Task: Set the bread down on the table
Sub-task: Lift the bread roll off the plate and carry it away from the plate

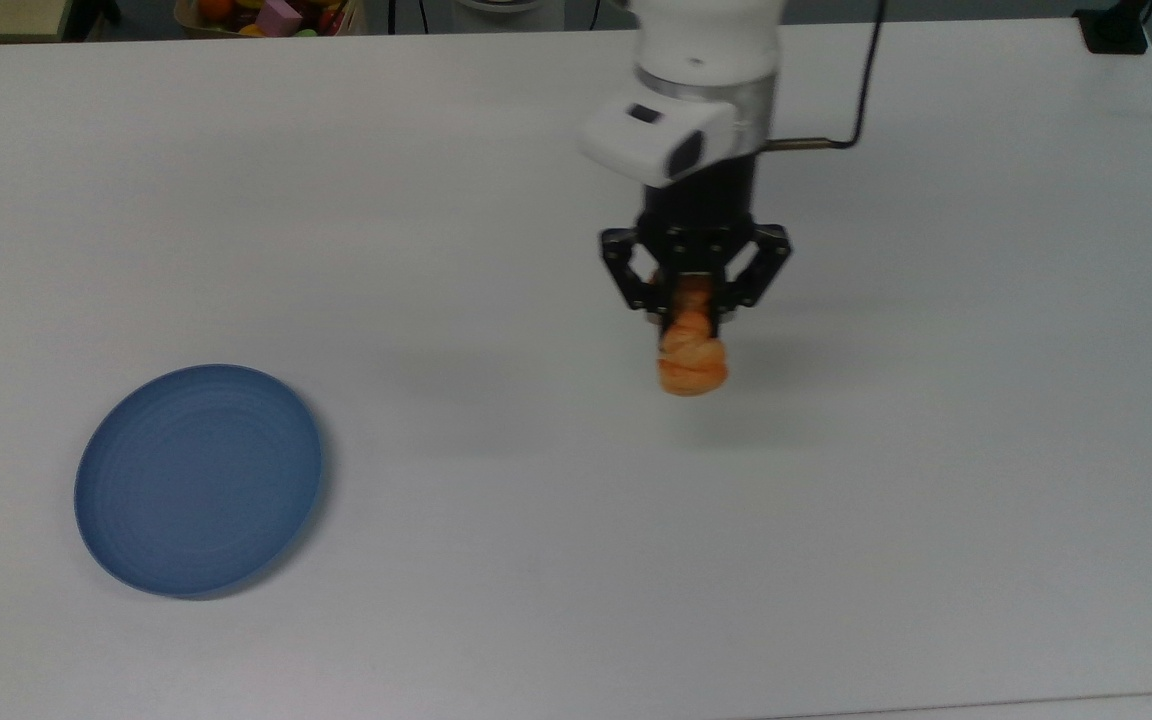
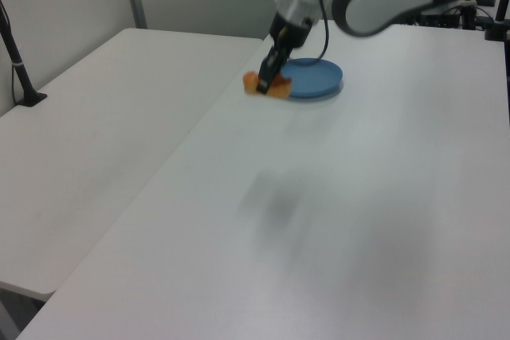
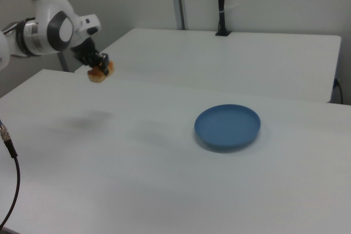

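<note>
My gripper (image 1: 693,308) is shut on the bread (image 1: 692,358), a small golden-orange braided pastry that hangs below the black fingers in the air above the white table (image 1: 936,500). In the top view it is right of the table's middle, far from the blue plate. The left view has the bread (image 2: 265,85) held by the gripper (image 2: 269,80) just in front of the plate's left edge. In the right view the gripper (image 3: 100,65) carries the bread (image 3: 102,72) at the far left, with a faint shadow on the table below it.
The round blue plate (image 1: 198,479) lies bare at the top view's lower left; it also shows in the left view as the plate (image 2: 315,77) and in the right view as the plate (image 3: 227,126). A second white table (image 2: 96,141) adjoins. A black post (image 3: 220,4) stands at the far edge.
</note>
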